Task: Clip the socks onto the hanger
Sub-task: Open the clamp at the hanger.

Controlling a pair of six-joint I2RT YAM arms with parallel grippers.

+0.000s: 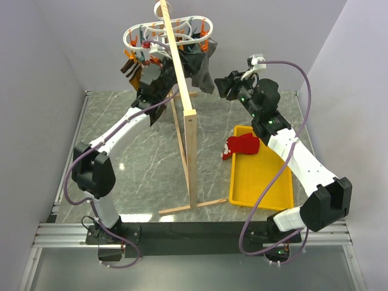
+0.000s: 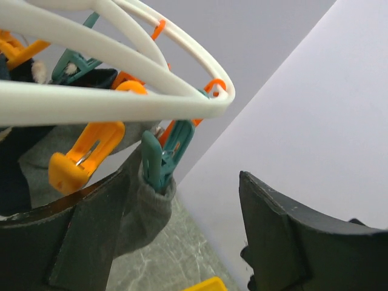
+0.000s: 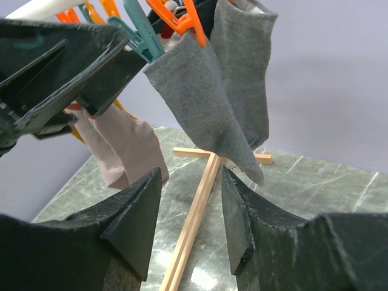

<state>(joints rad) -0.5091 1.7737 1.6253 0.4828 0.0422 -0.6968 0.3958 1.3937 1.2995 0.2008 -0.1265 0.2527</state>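
The red socks [image 1: 240, 146] lie in a heap on the left rim of the yellow tray [image 1: 267, 188], held by neither gripper. The white hanger [image 1: 163, 33] with orange and teal clips hangs from the wooden rack [image 1: 189, 130]. My left gripper [image 1: 159, 82] is open and empty just under the hanger's right side. In the left wrist view it [image 2: 182, 242] is beside a teal clip [image 2: 159, 154] that holds a grey sock [image 2: 142, 206] below the white ring [image 2: 121, 100]. My right gripper [image 1: 220, 85] is open and empty right of the hanger. In the right wrist view it [image 3: 191, 212] faces hanging grey socks [image 3: 206, 91].
Grey, dark and mustard socks hang from the hanger's clips. A beige sock [image 3: 124, 145] hangs beside the grey ones. The rack's wooden foot [image 3: 194, 218] crosses the marble table [image 1: 139, 170]. Grey walls close in at the left, right and back.
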